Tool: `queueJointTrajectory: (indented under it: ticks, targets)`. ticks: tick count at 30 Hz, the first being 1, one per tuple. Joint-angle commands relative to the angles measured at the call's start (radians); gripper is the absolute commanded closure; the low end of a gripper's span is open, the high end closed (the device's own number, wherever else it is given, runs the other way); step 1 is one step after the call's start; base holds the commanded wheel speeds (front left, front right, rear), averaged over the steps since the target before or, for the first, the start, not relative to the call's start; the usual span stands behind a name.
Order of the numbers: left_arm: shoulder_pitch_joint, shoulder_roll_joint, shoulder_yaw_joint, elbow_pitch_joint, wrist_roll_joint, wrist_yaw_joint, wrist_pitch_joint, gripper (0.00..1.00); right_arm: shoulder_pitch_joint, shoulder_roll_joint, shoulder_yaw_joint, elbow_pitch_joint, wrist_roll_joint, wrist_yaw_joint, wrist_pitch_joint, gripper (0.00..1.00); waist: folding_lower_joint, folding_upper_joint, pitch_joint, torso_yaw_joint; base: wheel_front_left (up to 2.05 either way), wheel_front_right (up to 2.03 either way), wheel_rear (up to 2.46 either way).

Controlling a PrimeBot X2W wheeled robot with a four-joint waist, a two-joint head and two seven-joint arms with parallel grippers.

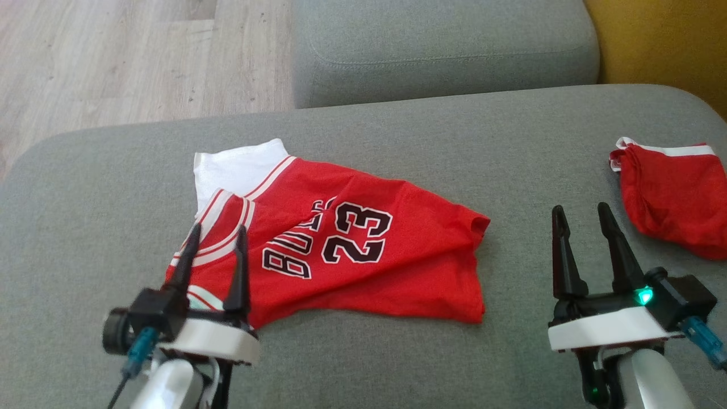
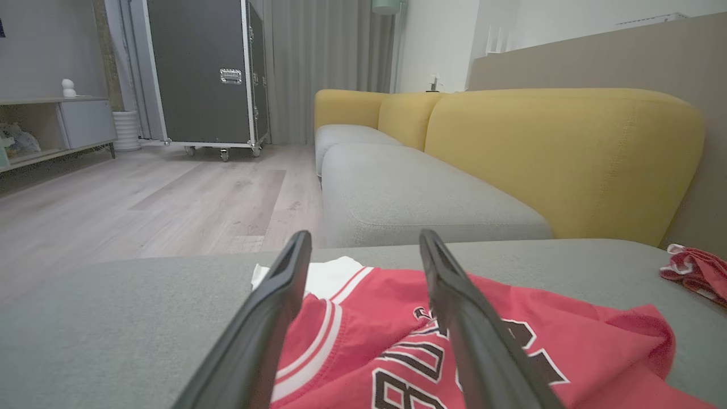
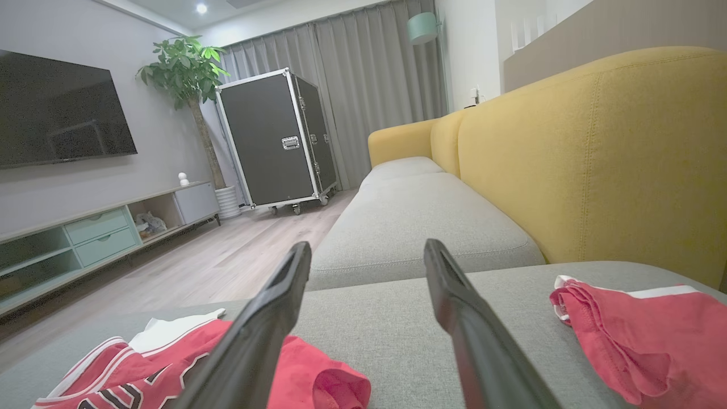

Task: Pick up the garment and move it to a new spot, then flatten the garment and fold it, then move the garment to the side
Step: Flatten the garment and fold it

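The garment (image 1: pixel 352 244) is a red basketball jersey with "BULLS 23" in black and white trim, lying roughly folded on the grey sofa seat (image 1: pixel 397 130), its white lining showing at the far left corner. My left gripper (image 1: pixel 217 233) stands open over the jersey's near left shoulder part, with nothing between its fingers. The left wrist view has the jersey (image 2: pixel 397 341) just below and beyond the open left gripper (image 2: pixel 366 244). My right gripper (image 1: pixel 579 213) is open above bare cushion to the right of the jersey. In the right wrist view the jersey (image 3: pixel 142 363) lies at the lower left.
A second red garment with a white band (image 1: pixel 673 193) lies crumpled at the seat's right edge, and shows too as a red garment (image 3: pixel 642 335) by my right fingers. Another grey cushion (image 1: pixel 443 51) lies beyond. Wooden floor (image 1: pixel 130 57) is to the far left, a yellow backrest (image 1: pixel 664 40) at right.
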Motion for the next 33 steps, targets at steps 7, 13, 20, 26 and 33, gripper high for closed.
queueJointTrajectory:
  ticks: [7, 13, 20, 26, 33]
  targets:
    - [-0.03, -0.025, 0.093, -0.001, 0.064, -0.04, -0.009, 0.0, -0.034, -0.004, 0.035, -0.033, -0.014, 0.003, -0.011, 0.0, -0.0001, 0.0, 0.021, 0.0, 0.0, 0.0, 0.0]
    - [-0.166, 0.007, 0.083, 0.101, 0.071, -0.093, 0.063, 0.0, -0.069, -0.004, 0.04, -0.042, -0.019, 0.003, -0.011, 0.0, -0.0001, 0.0, 0.102, -0.015, 0.0, 0.0, 0.0]
    - [-0.541, 0.079, -0.011, 0.304, 0.093, -0.244, 0.365, 0.0, -0.138, -0.004, 0.058, -0.06, -0.024, 0.003, -0.011, 0.0, -0.0001, 0.0, 0.256, -0.065, 0.0, 0.0, 0.0]
    - [-0.786, 0.151, -0.239, 0.38, -0.006, -0.268, 0.606, 0.0, -0.192, -0.004, 0.074, -0.07, -0.01, 0.003, -0.011, 0.0, -0.0001, 0.0, 0.349, -0.126, 0.0, 0.0, 0.0]
    - [-0.937, 0.295, -0.524, 0.382, -0.161, -0.269, 0.762, 0.0, -0.22, -0.004, 0.083, -0.078, 0.017, 0.003, -0.011, 0.0, -0.0001, 0.0, 0.409, -0.181, 0.0, 0.0, 0.0]
